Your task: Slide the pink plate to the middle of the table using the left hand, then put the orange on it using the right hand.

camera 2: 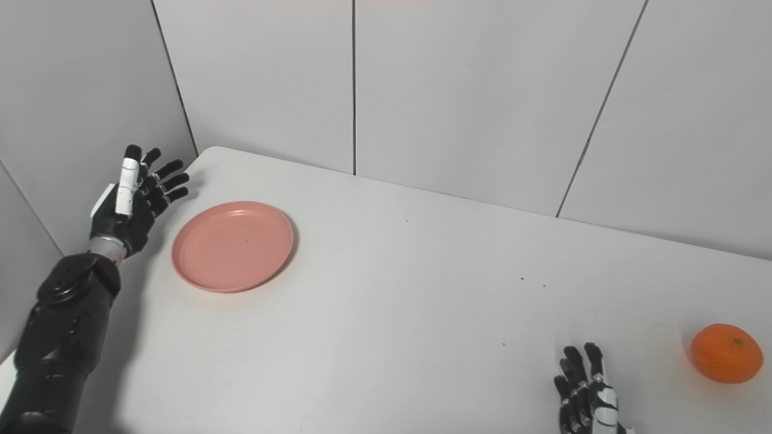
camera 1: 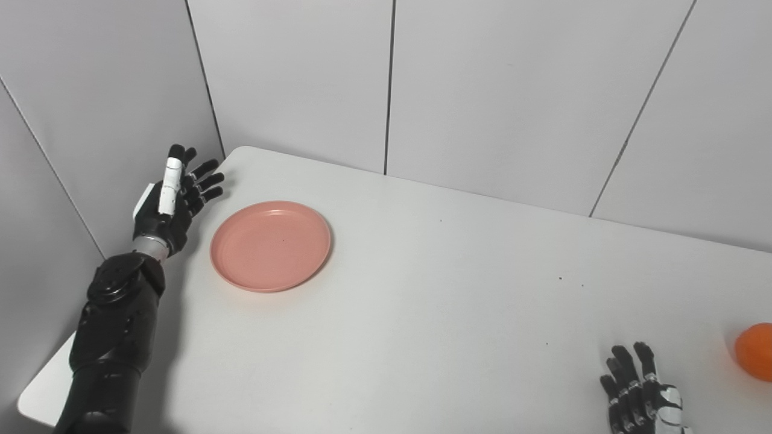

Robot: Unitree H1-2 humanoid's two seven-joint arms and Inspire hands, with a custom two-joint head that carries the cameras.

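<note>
Your left hand (camera 1: 172, 202), fingers (camera 1: 205, 179) spread and empty, sits just left of the pink plate (camera 1: 271, 245) on the tabletop's (camera 1: 434, 313) far-left part, so push it rightward; the orange (camera 2: 726, 353) lies well right of the plate, beside your open right hand (camera 2: 588, 395).

Salmon-pink plate (camera 1: 271, 246), bright orange fruit (camera 2: 726, 353), plain white table (camera 1: 434, 313), pale grey panelled walls (camera 1: 506, 90), black-and-white left hand (camera 1: 175, 199), black-and-white right hand (camera 2: 584, 395)
</note>
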